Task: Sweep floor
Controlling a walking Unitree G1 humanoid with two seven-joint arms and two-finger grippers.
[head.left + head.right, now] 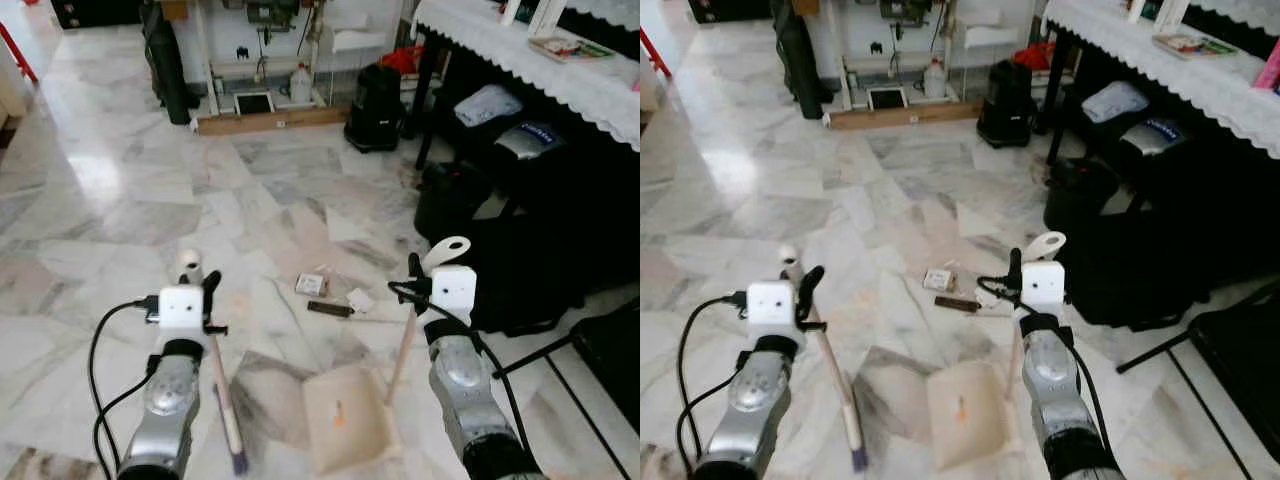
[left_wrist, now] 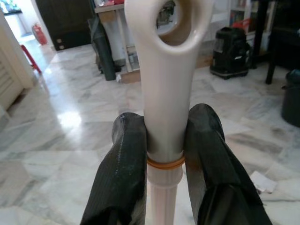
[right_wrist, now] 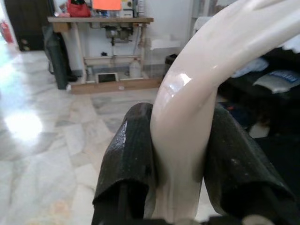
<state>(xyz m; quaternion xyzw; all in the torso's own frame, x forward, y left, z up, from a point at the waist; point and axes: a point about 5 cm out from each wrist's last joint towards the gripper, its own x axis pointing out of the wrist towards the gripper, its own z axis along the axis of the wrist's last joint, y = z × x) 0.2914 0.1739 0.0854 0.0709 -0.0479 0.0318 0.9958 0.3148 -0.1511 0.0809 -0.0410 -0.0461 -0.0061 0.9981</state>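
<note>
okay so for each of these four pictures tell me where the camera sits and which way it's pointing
Left eye view: on the head, looking forward and down at the marble floor; both silver arms show, left hand on the broom handle, right hand on the dustpan handle.
Right eye view: same head, same scene, slightly offset.
Left wrist view: along the left hand's fingers, clamped on the broom handle.
Right wrist view: along the right hand's fingers, clamped on the dustpan handle.
Shared: both wrist views face the workbench.

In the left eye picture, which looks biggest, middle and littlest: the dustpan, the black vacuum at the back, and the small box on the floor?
Largest to smallest, as they look:
1. dustpan
2. black vacuum
3. small box

The dustpan sits much nearer the camera, so the vacuum may really be bigger. The box looks clearly littlest.
</note>
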